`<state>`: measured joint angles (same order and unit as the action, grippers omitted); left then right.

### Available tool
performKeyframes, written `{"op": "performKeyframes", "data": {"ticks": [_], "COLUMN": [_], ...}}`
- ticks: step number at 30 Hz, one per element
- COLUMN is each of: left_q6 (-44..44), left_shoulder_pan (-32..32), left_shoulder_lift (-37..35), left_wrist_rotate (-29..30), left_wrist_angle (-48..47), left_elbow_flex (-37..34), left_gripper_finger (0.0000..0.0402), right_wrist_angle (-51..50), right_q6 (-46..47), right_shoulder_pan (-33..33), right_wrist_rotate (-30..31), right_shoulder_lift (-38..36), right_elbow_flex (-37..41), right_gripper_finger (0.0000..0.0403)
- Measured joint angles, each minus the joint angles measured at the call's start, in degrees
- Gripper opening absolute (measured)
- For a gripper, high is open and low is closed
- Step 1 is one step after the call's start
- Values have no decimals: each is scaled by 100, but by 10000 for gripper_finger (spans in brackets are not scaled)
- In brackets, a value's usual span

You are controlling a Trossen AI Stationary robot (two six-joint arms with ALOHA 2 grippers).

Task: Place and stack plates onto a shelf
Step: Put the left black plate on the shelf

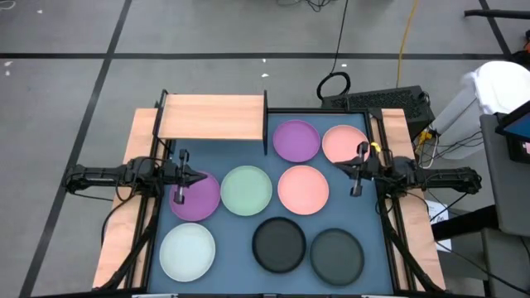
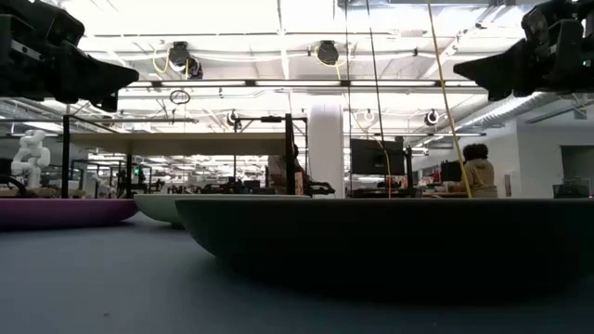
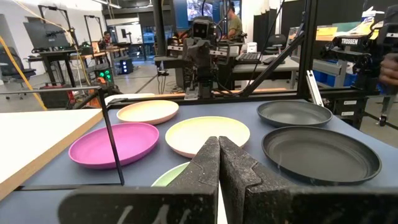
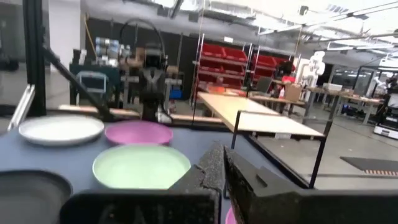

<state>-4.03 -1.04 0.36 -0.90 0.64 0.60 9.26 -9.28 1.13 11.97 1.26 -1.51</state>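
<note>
Eight round plates lie flat on the blue-grey tabletop. In the far row are a purple plate (image 1: 296, 140) and a pink one (image 1: 344, 143). The middle row holds a purple plate (image 1: 199, 200), a pale green one (image 1: 246, 189) and a pink one (image 1: 303, 189). Nearest are a whitish plate (image 1: 187, 252) and two black ones (image 1: 279, 244) (image 1: 337, 254). The light-wood shelf (image 1: 211, 116) stands at the far left with nothing on it. My left gripper (image 1: 204, 177) hovers shut over the left purple plate. My right gripper (image 1: 343, 167) hovers shut near the far pink plate.
Wooden side rails (image 1: 124, 215) (image 1: 414, 223) run along both sides of the table. The shelf's thin black frame (image 1: 266, 122) stands up beside the far purple plate. A keyboard and cables (image 1: 377, 99) lie beyond the far edge. People sit at desks in the room behind (image 2: 478, 172).
</note>
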Motion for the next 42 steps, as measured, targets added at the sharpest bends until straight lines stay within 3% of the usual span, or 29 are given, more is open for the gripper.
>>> {"op": "performKeyframes", "data": {"ticks": [11,23,33,42], "left_q6": [0,0,-2,2], "left_shoulder_pan": [0,-2,0,-1], "left_shoulder_lift": [0,0,0,-2], "left_wrist_rotate": [-1,-1,3,3], "left_wrist_angle": [0,2,64,463], "left_elbow_flex": [-2,-2,-4,-7], "left_gripper_finger": [1,1,1,1], "right_wrist_angle": [-309,-1235,-2065,-2526], "right_q6": [62,110,909,1556], "right_shoulder_pan": [0,-2,0,0], "right_wrist_rotate": [-1,-2,9,21], "right_shoulder_lift": [685,2106,3045,3678], "right_elbow_flex": [-880,-2757,-4214,-4737], "right_gripper_finger": [0,0,0,0]}}
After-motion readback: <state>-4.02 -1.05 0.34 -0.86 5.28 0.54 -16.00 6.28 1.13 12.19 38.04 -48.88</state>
